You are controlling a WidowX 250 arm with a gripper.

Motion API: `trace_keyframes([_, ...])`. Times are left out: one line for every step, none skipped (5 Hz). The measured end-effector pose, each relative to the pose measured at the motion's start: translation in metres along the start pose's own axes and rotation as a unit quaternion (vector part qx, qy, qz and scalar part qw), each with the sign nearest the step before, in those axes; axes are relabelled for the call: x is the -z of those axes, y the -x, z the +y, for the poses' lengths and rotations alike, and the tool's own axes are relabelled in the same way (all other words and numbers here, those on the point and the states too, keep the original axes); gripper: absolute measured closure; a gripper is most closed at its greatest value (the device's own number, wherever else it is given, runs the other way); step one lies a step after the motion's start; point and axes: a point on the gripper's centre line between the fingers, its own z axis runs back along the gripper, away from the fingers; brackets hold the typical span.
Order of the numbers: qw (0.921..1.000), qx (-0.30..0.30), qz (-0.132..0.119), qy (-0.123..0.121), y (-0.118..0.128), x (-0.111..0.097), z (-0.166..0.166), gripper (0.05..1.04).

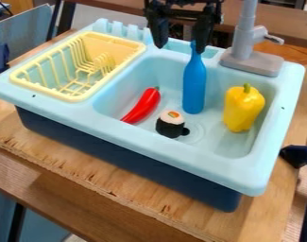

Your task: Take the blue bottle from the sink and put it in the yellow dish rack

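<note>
My gripper (181, 41) hangs at the top of the camera view over the back of the light blue sink (92, 113), with its fingers wide apart. Its right finger is close to the top of a blue bottle (194, 87); whether they touch I cannot tell. The bottle is inside the basin, neck up. Left of it lies a red chili pepper (143, 106). A sushi roll (171, 124) in black, white and orange sits near the drain. At the basin's right is a yellow bell pepper (243, 108), stem up.
A yellow dish rack (78, 99) occupies the sink's left side. The grey faucet (245, 38) rises behind the basin on the right, near the gripper. The sink stands on a wooden table (117, 182).
</note>
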Motion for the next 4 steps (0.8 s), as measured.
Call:
trace_keyframes([0.9998, -0.009, 0.004, 0.016, -0.003, 0.007, -0.005, 0.083])
trace_keyframes([0.9994, -0.018, 0.004, 0.029, -0.005, 0.009, -0.010, 0.083])
trace_keyframes([0.9987, -0.025, -0.007, 0.043, -0.009, 0.010, -0.014, 0.122])
trace_keyframes([0.9987, -0.030, -0.007, 0.041, -0.010, 0.017, -0.013, 0.412])
